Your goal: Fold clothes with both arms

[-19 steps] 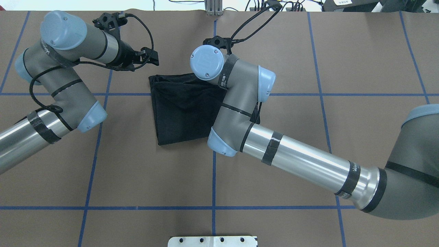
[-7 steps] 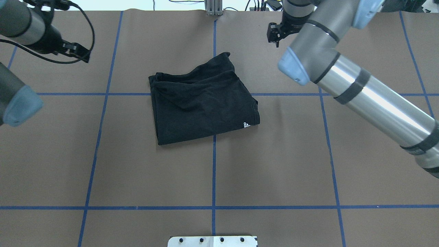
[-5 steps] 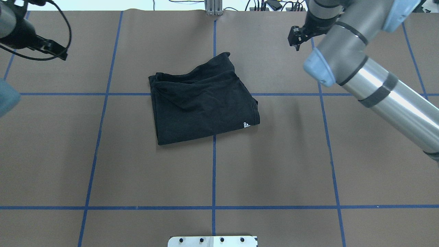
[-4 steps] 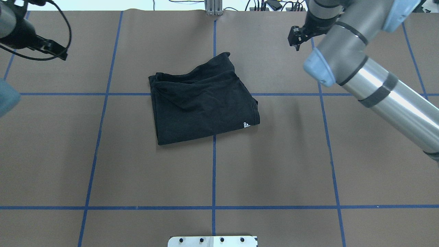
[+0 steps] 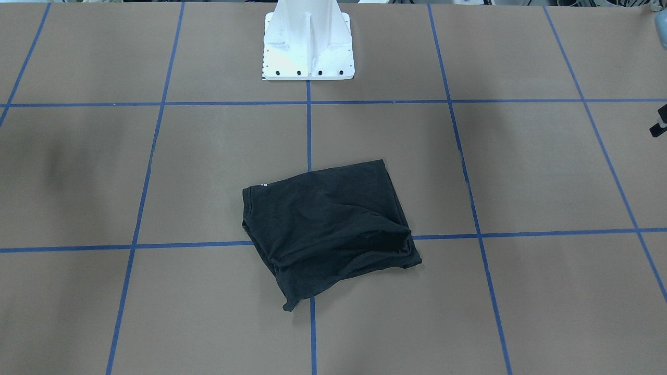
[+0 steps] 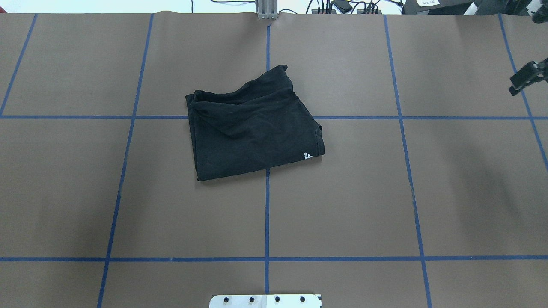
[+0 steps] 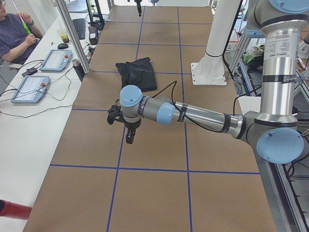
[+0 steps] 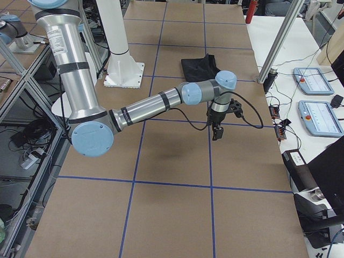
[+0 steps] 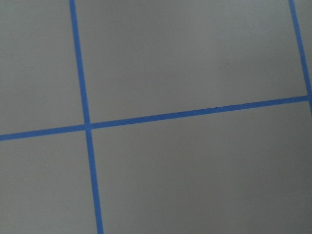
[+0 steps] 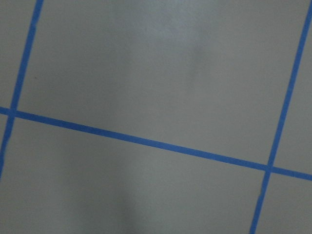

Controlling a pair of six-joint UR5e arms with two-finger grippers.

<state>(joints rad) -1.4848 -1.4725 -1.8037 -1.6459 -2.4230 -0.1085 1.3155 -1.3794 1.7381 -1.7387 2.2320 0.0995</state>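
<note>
The black fabric T-shirt [image 6: 252, 128] lies folded into a rough, wrinkled rectangle near the middle of the brown paper-covered table [image 6: 364, 192], which carries a grid of blue tape lines [image 6: 266, 214]. In the overhead view the shirt sits a little toward 12 o'clock from the table's centre, over a crossing of two lines. One loose corner of cloth sticks out at 1 o'clock. A small white logo [image 6: 306, 155] shows on the corner at 4 o'clock.

The silver-grey tubular left arm [image 7: 203, 116] reaches out over the table. Its black two-finger left gripper [image 7: 129, 140] points down above the brown surface, well apart from the shirt. In the front-facing view only a tip of it shows at the 3 o'clock edge.

The silver-grey tubular right arm [image 8: 150, 106] is stretched out on the other side, and the black right gripper [image 8: 215, 135] points down too. In the overhead view a part of it shows at the 2 o'clock edge.

For both claws I cannot tell how far the fingers are open, because too little of them is seen. Neither one has hold of the shirt. Both wrist cameras see only brown table and blue lines.

The white pedestal base [image 5: 308, 41] stands at 12 o'clock in the front-facing view. In the left side view a person [image 7: 12, 34] sits at 10 o'clock, at a white side desk with a flat control panel [image 7: 55, 59].
</note>
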